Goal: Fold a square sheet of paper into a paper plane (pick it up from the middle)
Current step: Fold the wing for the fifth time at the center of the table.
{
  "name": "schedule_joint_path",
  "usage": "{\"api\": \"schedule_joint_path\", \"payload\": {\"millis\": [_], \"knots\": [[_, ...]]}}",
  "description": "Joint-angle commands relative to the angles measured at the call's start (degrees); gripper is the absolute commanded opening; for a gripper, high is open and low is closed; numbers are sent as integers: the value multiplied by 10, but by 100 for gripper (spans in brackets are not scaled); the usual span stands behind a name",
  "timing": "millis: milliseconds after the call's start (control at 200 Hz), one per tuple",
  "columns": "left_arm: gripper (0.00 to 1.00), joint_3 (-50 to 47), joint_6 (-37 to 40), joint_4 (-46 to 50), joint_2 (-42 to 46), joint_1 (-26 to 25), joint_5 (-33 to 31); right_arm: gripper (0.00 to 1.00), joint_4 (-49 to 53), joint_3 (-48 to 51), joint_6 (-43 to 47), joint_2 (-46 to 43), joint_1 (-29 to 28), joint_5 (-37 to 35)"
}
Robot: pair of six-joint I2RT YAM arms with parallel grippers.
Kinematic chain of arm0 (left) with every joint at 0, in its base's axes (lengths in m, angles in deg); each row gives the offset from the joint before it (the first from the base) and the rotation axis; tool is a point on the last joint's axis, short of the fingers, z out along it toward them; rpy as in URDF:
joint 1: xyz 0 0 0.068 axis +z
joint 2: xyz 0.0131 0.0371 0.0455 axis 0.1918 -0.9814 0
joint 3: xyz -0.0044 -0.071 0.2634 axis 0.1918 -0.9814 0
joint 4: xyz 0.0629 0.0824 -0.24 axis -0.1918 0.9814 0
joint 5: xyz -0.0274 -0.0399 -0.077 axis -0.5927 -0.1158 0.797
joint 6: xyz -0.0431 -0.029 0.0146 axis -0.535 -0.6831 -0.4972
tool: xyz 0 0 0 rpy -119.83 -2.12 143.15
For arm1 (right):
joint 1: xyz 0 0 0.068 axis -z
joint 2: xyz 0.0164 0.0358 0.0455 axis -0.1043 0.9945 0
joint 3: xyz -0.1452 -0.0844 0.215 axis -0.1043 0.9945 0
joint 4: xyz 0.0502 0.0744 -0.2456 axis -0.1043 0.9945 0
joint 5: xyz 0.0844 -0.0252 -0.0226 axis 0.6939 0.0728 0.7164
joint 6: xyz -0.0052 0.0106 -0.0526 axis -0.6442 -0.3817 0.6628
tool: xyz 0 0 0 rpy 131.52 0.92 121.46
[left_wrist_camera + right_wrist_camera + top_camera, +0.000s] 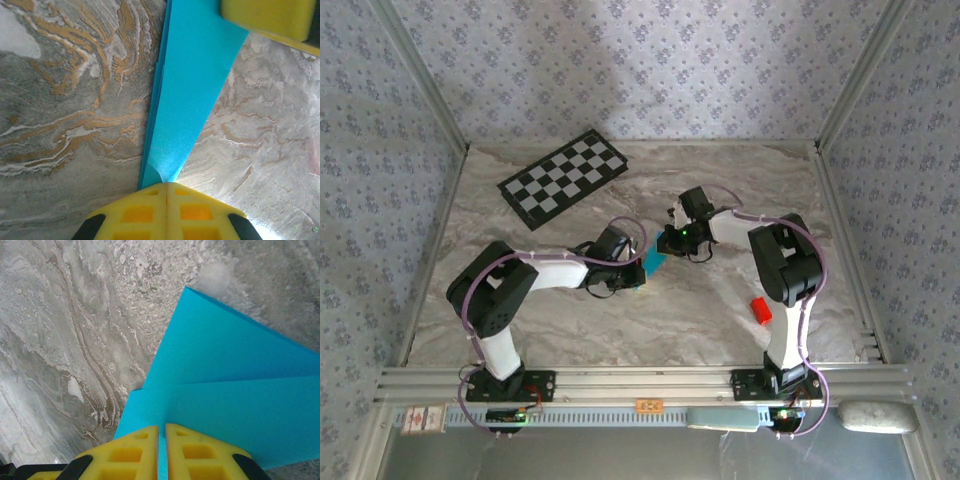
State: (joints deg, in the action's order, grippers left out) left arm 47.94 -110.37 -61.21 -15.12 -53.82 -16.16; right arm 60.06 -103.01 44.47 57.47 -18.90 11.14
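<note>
The cyan paper [655, 262] is folded into a slim pointed dart, the paper plane, and hangs between the two grippers just above the marble table. In the left wrist view the plane [192, 85] narrows down to its tip, which is pinched in my left gripper [167, 184], its yellow fingers pressed together. A yellow finger [265, 17] of the other gripper is over the wide end at the top right. In the right wrist view the layered wide end [235, 390] runs between the fingers of my right gripper [161, 429], which is partly open. From above, the left gripper [638, 264] and right gripper [669, 240] face each other.
A black-and-white checkered board [563, 178] lies at the back left of the table. A small red block [761, 310] rests beside the right arm's base. Papered walls close the table on three sides, and a metal rail [640, 382] runs along the near edge.
</note>
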Motion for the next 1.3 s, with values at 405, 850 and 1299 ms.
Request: {"api": "schedule_joint_path", "payload": {"millis": [405, 850, 1299], "knots": [[8, 58, -10, -9, -13, 17, -18, 12, -36, 53, -21, 17, -4, 18], [0, 95, -11, 80, -78, 22, -26, 11, -70, 54, -13, -23, -1, 32], [0, 111, -10, 146, -91, 23, -55, 10, -62, 66, 6, -8, -9, 5]]}}
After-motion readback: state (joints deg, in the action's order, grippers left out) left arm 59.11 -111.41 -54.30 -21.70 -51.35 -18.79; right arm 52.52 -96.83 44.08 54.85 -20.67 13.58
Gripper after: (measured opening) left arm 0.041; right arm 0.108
